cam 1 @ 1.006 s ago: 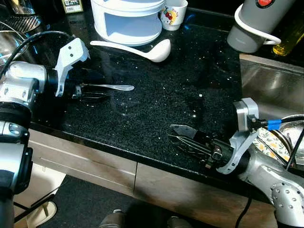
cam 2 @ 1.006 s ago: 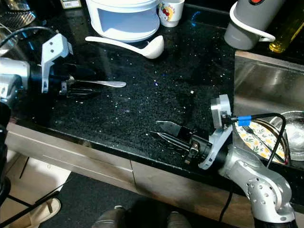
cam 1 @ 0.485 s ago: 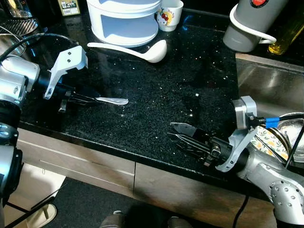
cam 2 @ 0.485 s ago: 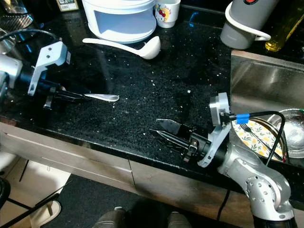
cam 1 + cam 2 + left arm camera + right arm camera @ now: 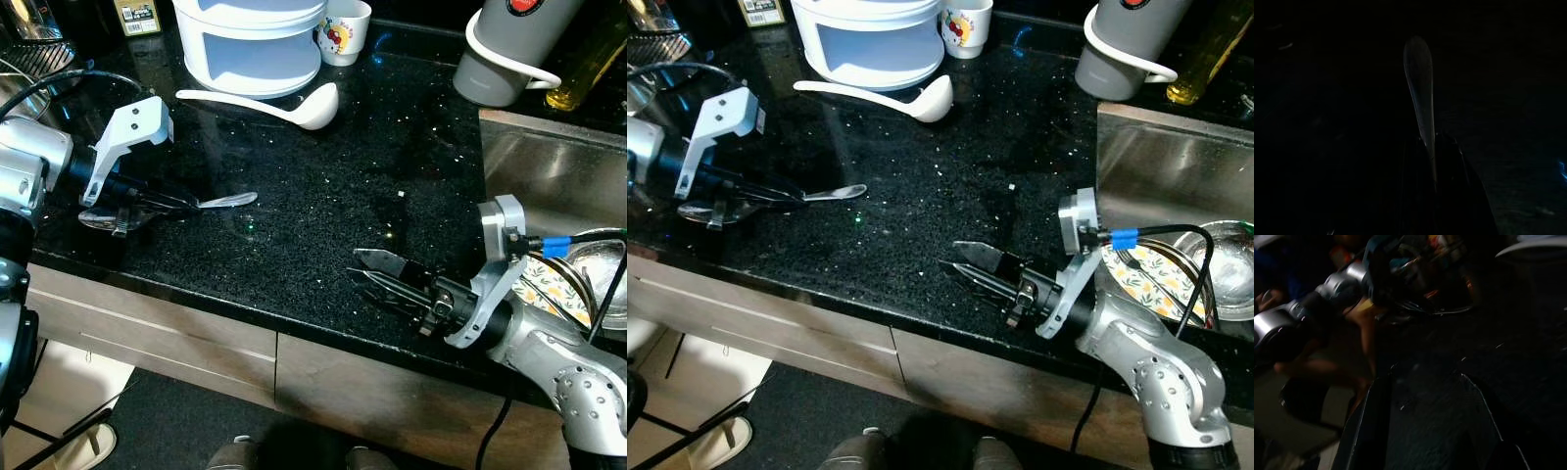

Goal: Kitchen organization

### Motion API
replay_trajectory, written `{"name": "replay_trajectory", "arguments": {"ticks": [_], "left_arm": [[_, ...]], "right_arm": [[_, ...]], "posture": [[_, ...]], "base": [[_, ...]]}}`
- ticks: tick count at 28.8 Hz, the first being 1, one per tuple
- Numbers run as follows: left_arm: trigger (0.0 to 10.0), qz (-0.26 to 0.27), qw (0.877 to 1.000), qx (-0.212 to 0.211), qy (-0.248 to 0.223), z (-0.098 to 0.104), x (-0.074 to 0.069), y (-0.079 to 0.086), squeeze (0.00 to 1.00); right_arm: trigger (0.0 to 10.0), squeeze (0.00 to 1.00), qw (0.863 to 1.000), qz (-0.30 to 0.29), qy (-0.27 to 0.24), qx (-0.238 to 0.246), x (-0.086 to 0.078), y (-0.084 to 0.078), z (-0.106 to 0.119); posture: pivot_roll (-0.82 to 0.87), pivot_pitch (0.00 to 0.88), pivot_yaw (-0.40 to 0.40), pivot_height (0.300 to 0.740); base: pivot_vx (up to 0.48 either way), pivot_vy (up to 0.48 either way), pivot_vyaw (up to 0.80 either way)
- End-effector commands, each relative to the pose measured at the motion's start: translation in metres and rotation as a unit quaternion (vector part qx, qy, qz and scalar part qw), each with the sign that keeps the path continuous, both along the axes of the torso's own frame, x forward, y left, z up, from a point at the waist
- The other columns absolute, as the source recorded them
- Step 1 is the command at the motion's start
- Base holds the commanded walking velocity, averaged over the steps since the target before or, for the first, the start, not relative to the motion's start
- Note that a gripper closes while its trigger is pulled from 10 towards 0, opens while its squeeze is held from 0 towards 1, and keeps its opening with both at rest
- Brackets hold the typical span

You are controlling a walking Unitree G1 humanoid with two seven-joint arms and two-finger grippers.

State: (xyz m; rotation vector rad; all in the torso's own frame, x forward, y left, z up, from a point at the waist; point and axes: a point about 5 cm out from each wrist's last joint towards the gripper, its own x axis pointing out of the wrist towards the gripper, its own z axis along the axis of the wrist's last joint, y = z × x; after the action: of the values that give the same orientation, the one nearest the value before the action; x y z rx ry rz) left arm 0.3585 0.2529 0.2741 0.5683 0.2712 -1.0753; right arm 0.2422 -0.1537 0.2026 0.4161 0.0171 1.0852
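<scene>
Spoon (image 5: 223, 201) pinched by its handle in my left claw (image 5: 176, 204) at the tabletop's (image 5: 392, 147) near-left edge; a thin grip could let it slip. My right claw (image 5: 377, 276) hovers open, empty.

The handle end of the metal spoon (image 5: 220, 201) is sticking out past the closed fingers of the left gripper (image 5: 171, 204). In the dark left wrist view, little beyond the spoon's handle end is being made out. The white steamer (image 5: 250, 39), the grey jug (image 5: 509, 49) and the oil bottle (image 5: 588, 69) are being cut off by the upper edge. The patterned plate (image 5: 554, 294) in the sink (image 5: 549, 176) is being partly hidden by the right arm.
</scene>
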Motion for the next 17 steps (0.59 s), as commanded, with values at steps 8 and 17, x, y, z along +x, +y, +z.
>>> {"name": "replay_trajectory", "arguments": {"ticks": [8, 17], "left_arm": [[0.0, 0.113, 0.946, -0.255, -0.166, 0.06, 0.011, 0.008, 0.0], [0.0, 0.04, 0.886, -0.438, -0.144, 0.056, 0.003, -0.022, 0.0]], "right_arm": [[10.0, 0.0, 0.991, -0.105, -0.001, 0.08, 0.024, -0.011, 0.006], [10.0, 0.0, 0.982, -0.098, -0.028, 0.158, 0.025, -0.009, 0.021]], "posture": [[-0.03, 0.128, 0.0, 0.74], [-0.02, 0.099, 0.019, 0.74]], "base": [[0.0, 0.0, 0.0], [0.0, 0.0, 0.0]]}}
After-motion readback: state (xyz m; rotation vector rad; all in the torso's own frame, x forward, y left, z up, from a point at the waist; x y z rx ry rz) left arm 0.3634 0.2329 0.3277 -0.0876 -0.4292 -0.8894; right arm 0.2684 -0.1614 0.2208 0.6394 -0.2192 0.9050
